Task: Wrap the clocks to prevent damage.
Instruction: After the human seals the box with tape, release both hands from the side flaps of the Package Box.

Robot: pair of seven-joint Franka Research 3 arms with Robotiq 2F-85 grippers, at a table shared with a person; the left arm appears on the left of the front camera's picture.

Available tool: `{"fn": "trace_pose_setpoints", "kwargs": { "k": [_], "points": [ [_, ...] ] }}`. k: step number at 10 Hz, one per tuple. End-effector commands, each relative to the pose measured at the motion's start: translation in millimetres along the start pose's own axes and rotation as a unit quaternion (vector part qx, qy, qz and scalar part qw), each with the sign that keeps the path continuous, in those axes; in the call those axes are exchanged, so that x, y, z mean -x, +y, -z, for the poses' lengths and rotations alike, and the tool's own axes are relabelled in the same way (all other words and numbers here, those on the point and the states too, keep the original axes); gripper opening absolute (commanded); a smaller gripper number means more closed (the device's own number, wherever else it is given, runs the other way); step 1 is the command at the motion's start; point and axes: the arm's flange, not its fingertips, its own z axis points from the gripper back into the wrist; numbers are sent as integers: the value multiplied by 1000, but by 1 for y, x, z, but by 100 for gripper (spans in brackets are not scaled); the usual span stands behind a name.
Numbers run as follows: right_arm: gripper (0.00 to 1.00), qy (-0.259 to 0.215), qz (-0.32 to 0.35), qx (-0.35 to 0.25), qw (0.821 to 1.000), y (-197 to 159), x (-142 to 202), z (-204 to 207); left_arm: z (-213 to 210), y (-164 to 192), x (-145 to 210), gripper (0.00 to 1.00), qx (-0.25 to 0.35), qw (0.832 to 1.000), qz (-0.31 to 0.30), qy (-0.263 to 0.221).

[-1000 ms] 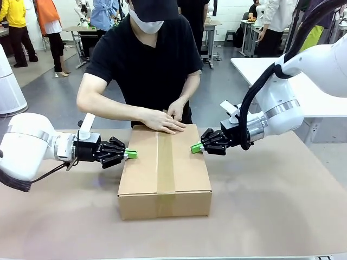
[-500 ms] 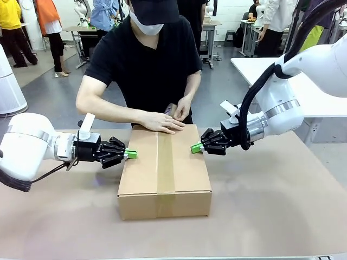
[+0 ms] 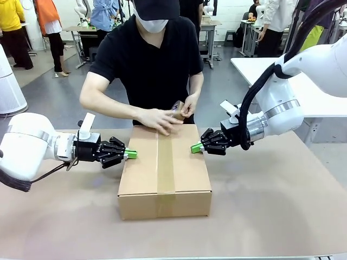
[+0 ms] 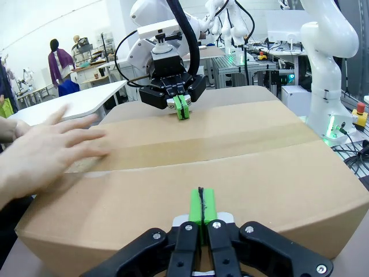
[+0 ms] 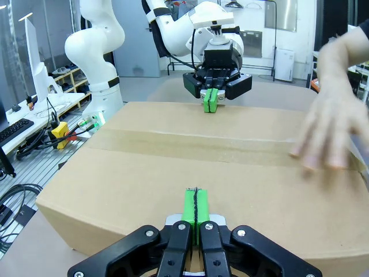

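Box: a closed rectangular brown cardboard box (image 3: pixel 165 170) with a tape strip along its top is sitting mid-frame on the brown table (image 3: pixel 271 206) | Grippers: left gripper (image 3: pixel 130 154) and right gripper (image 3: pixel 196 147), pads pressed together, are touching opposite box sides | Hands: person's hand (image 3: pixel 157 120) is moving over the far edge | Room: bare tabletop is lying lower right.

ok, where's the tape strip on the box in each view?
Front: tape strip runs near to far down the box's middle.
Left wrist: crosses mid-picture.
Right wrist: crosses mid-picture.
Shared landmark: the person's hand moving over its far end.
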Motion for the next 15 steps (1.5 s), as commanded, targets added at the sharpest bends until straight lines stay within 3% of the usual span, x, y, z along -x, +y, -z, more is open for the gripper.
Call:
{"fn": "trace_pose_setpoints", "kwargs": {
  "k": [1,15],
  "points": [
    [1,3,0,0,1000,0,2,2,1,0,3,0,-1,1000,2,4],
    [1,0,0,0,1000,0,0,0,0,0,0,0,0,1000,0,0]
  ]
}}
